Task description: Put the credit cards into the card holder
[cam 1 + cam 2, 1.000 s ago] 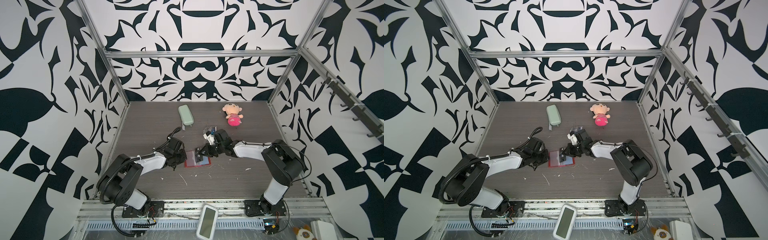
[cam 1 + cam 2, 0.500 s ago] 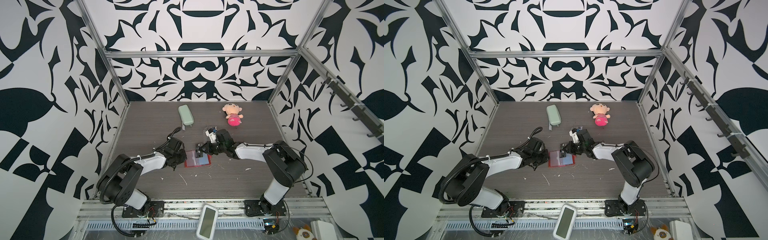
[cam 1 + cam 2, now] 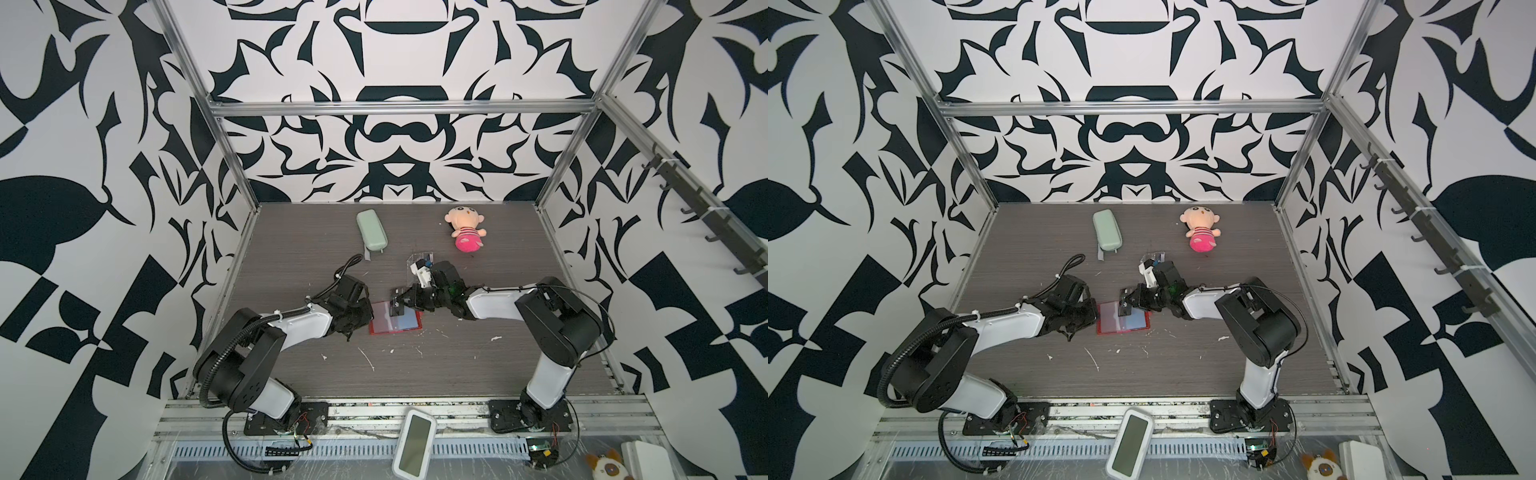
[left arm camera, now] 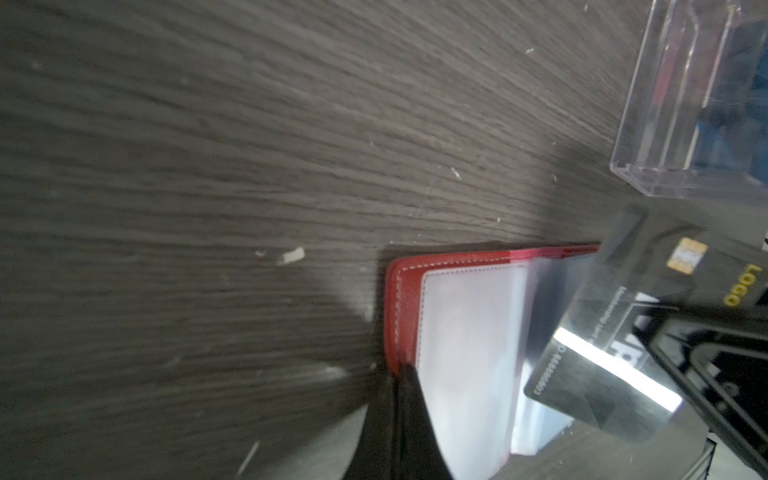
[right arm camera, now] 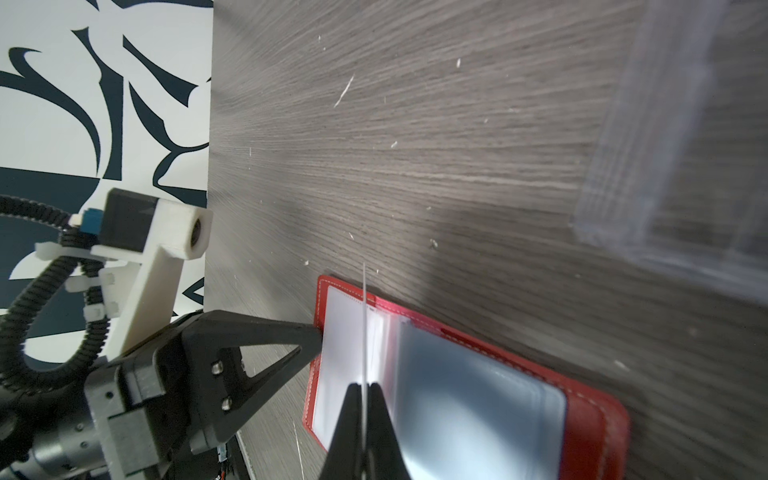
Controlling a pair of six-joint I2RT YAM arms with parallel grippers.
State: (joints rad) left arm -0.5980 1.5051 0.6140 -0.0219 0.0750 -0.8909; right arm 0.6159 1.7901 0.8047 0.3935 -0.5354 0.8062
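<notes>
The red card holder [image 3: 380,322] [image 3: 1106,322] lies open at the table's middle, its clear sleeves up [image 4: 457,332] [image 5: 582,419]. My left gripper [image 3: 368,318] [image 3: 1095,318] [image 4: 404,374] is shut on the holder's left rim. My right gripper [image 3: 409,302] [image 3: 1136,302] [image 5: 364,388] is shut on the black credit card [image 3: 397,306] [image 3: 1124,305] [image 4: 602,332]. The card is held slanted [image 5: 364,316] over the sleeves. A blue card [image 3: 427,262] [image 4: 754,83] shows inside the clear box.
The clear acrylic box [image 3: 419,259] [image 3: 1152,259] [image 4: 685,104] [image 5: 685,166] stands just behind the right gripper. A pale green case [image 3: 371,230] and a plush doll [image 3: 465,230] lie farther back. White scraps [image 3: 368,359] dot the front of the table.
My right gripper has carried the black card a little to the back over the open holder. The left arm has stayed where it was.
</notes>
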